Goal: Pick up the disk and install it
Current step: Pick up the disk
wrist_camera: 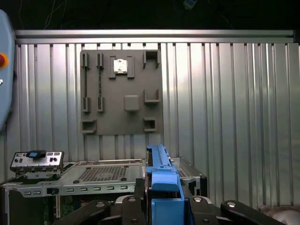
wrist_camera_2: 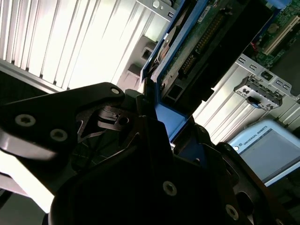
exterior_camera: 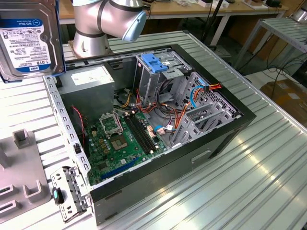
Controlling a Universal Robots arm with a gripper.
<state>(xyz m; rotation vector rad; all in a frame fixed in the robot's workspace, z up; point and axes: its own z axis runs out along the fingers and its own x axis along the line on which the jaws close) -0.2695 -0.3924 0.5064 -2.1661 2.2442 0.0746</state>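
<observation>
Now the hand [wrist_camera: 164,199] clamps the disk [exterior_camera: 29,40], long axis upright.

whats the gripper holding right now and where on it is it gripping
The gripper holds the disk. Its fingers are clamped on one edge of the disk's blue carrier, not on the labelled face.

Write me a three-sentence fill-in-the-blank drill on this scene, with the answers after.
The gripper is shut on the disk, whose plastic carrier is ___. The grey power supply in the open computer case bears a ___ sticker. The circuit board on the case floor is ___ in colour.
Missing words: blue; white; green.
</observation>
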